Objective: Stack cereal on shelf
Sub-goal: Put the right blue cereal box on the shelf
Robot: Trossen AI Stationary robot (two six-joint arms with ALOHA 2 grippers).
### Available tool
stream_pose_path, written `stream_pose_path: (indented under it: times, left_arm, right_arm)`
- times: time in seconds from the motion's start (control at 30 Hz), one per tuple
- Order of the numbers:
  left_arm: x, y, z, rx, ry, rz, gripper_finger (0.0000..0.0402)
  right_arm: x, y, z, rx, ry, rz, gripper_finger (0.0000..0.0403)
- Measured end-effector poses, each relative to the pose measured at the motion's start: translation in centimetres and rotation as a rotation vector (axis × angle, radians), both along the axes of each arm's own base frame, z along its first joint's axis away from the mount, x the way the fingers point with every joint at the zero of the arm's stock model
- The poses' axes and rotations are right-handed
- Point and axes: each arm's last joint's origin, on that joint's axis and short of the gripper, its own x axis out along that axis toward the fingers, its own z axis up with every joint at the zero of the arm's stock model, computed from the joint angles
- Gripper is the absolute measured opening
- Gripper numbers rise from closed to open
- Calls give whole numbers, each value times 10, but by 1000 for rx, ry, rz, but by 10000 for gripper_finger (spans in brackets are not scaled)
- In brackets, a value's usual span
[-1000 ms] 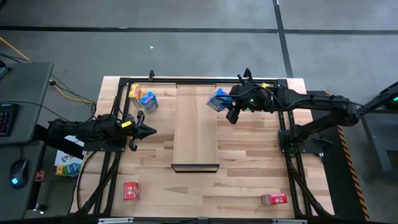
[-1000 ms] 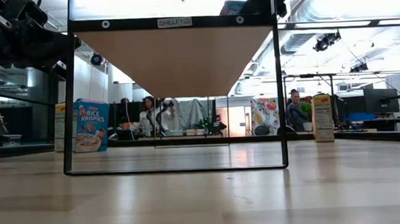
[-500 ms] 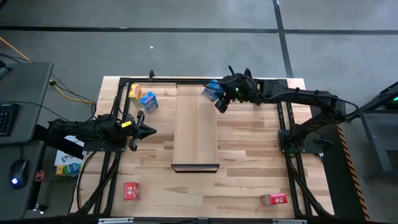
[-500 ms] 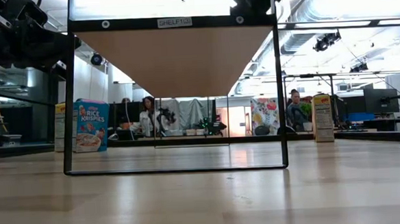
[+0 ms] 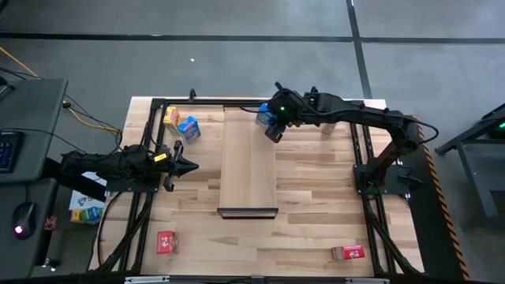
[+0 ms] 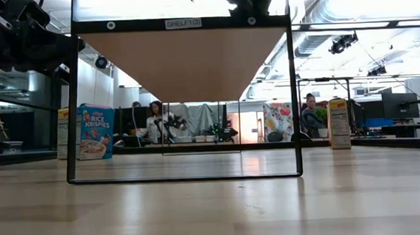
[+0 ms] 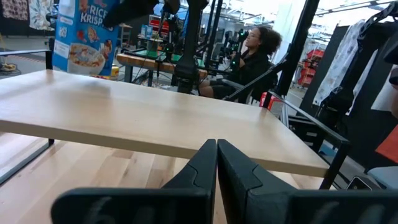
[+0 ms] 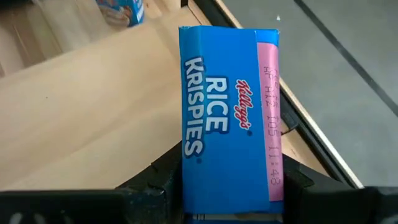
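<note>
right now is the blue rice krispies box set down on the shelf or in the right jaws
In the jaws: the right gripper is shut on the blue box, over the shelf's far end.

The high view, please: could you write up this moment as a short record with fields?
shelf: pale plank at table centre, nothing resting on it
right gripper: over the shelf's far right corner, shut on a blue box
left gripper: shut, empty, waiting left of the shelf
other blue box: far left, beside a yellow box
red boxes: near left, near right
</note>
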Motion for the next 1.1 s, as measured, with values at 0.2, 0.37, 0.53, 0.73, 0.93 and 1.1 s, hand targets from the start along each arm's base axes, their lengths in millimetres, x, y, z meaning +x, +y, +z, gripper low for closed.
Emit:
stream_pose_path:
  times: [0.2, 0.37, 0.53, 0.73, 0.93, 1.1]
  left_arm:
    - [0, 0, 0, 0, 0, 0, 5]
    - [0, 0, 0, 0, 0, 0, 5]
    - [0, 0, 0, 0, 0, 0, 5]
    - [0, 0, 0, 0, 0, 0, 5]
    - [0, 0, 0, 0, 0, 0, 5]
    - [0, 0, 0, 0, 0, 0, 5]
  right_arm:
    - [2, -4, -4, -1, 10, -5, 149]
    - [2, -5, -4, 23, 7, 8, 149]
    - [2, -9, -6, 74, -7, 4, 149]
    - [3, -14, -7, 71, -20, -9, 162]
    - [4, -14, -6, 68, -33, -6, 203]
    - [5, -14, -6, 69, -37, -3, 228]
